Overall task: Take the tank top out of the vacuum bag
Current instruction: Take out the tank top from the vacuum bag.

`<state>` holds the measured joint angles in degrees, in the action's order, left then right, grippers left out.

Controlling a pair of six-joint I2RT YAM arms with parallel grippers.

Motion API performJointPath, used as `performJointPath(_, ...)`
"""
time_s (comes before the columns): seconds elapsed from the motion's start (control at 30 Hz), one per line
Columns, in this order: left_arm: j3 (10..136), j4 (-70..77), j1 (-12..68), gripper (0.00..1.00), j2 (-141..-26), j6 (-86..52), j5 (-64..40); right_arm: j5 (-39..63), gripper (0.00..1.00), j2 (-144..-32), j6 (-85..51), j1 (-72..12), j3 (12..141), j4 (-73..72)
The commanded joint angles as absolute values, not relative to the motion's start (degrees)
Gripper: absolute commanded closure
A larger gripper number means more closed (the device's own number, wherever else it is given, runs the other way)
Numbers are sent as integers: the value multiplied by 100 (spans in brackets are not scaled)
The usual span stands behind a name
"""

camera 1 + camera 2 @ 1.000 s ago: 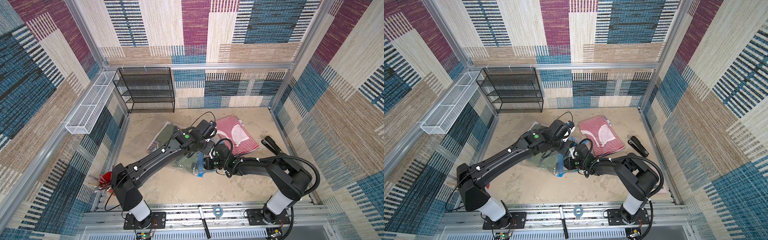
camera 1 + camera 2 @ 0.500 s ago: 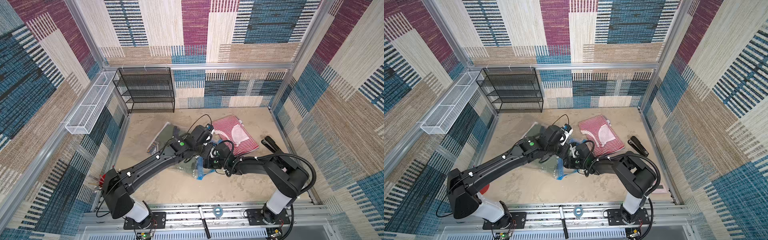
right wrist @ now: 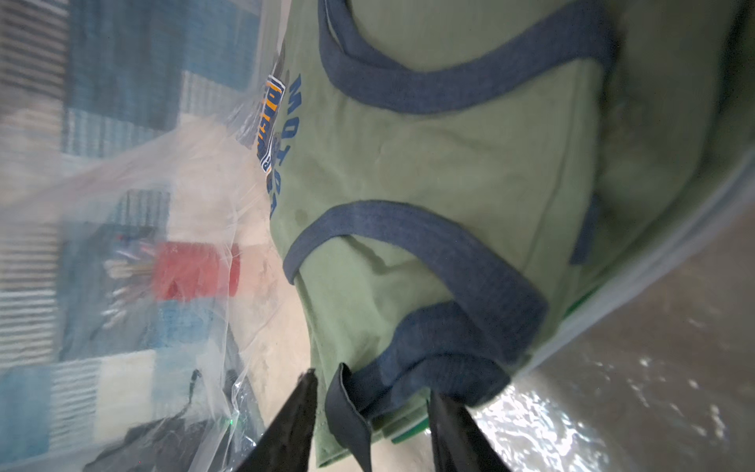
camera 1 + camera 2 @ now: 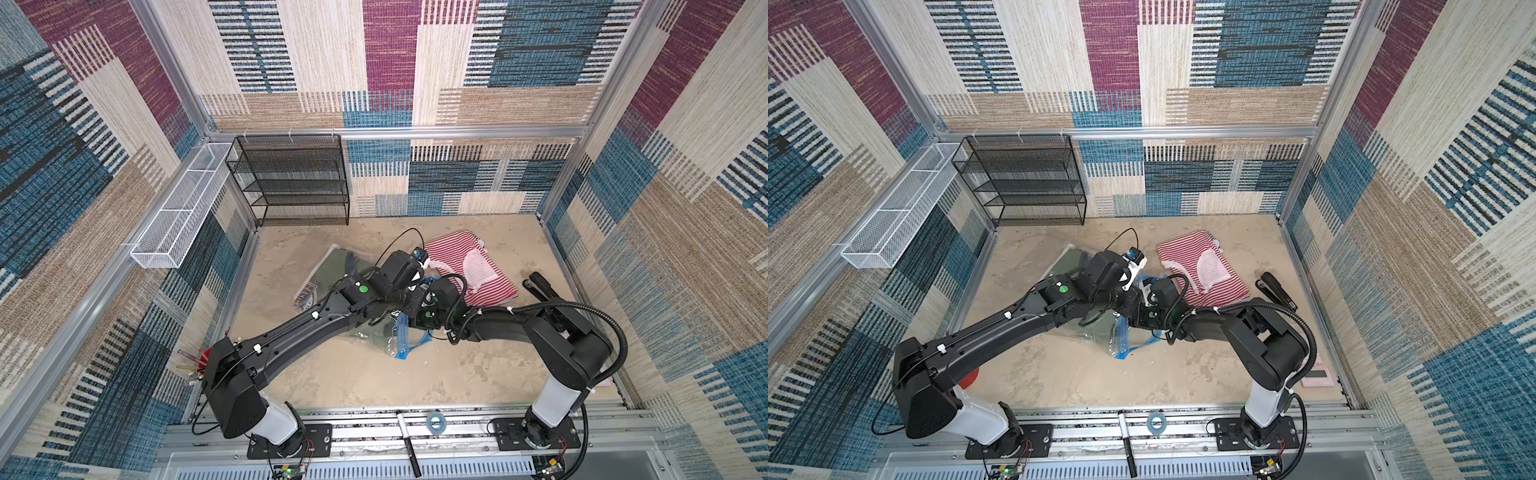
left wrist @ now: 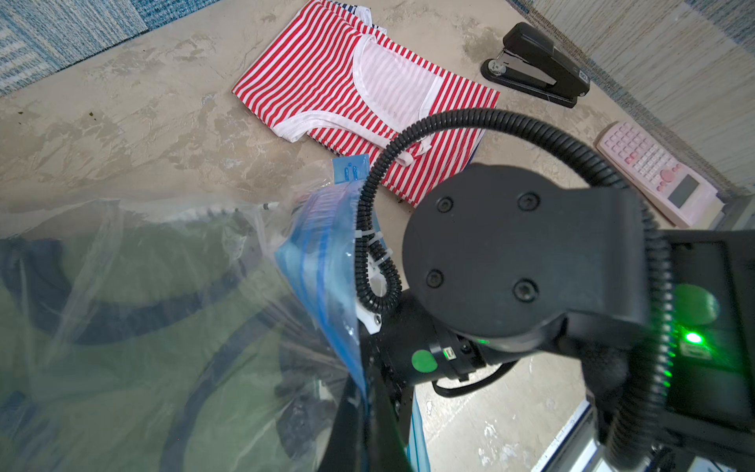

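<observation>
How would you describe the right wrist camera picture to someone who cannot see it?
A green tank top with dark blue trim lies inside a clear plastic bag. The two dark fingers of the right gripper stand apart on either side of one folded shoulder strap. A red cup shows blurred through the plastic.

Vacuum bag: clear plastic film, glossy, crinkled, catching glare. Zip strip: blue plastic, thicker, smoother.
Tank top: green cloth, matt, soft, lightly creased; navy trim of denser fabric.
Striped top: red-white knit cloth, matt.
Stapler: black shell, semi-gloss; bare metal at nose.
Calculator: pink plastic, smooth.
Table: beige, mottled, matt.
Shelf: black metal mesh.
Basket: white wire mesh.
Walls: coarse woven textile.
Arm housing: black plastic, matt; conduit ribbed plastic.
</observation>
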<state>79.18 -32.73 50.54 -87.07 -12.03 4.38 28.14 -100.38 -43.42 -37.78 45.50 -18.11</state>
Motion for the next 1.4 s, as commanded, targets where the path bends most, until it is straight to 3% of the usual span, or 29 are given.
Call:
performJointPath(0.0,7907,-3036,5062,100,-8675,-1305,394,2894,54,-10128,-4300,-3779,4623,-1779)
performJointPath(0.23,7935,-2933,5055,100,-8691,-1336,330,2936,50,-10390,-4220,-3787,4917,-1381)
performJointPath(0.33,7910,-2943,5060,100,-8714,-1353,329,2863,53,-10387,-4178,-3784,4961,-1357)
performJointPath(0.57,7905,-2973,5051,100,-8754,-1529,441,2775,100,-10298,-3936,-3784,5158,-1081)
performJointPath(0.87,7486,-2674,4957,100,-8256,-1791,814,2580,100,-9572,-3595,-3788,5216,-1024)
performJointPath(1.2,6667,-1711,4896,100,-8000,-1991,509,2607,100,-9696,-3462,-3787,4905,-1246)
performJointPath(1.23,6646,-1689,4895,100,-7998,-2011,508,2552,98,-9671,-3491,-3787,4808,-1315)
performJointPath(1.37,6609,-1639,4894,100,-8016,-2081,512,2323,71,-9635,-3475,-3783,4613,-1211)
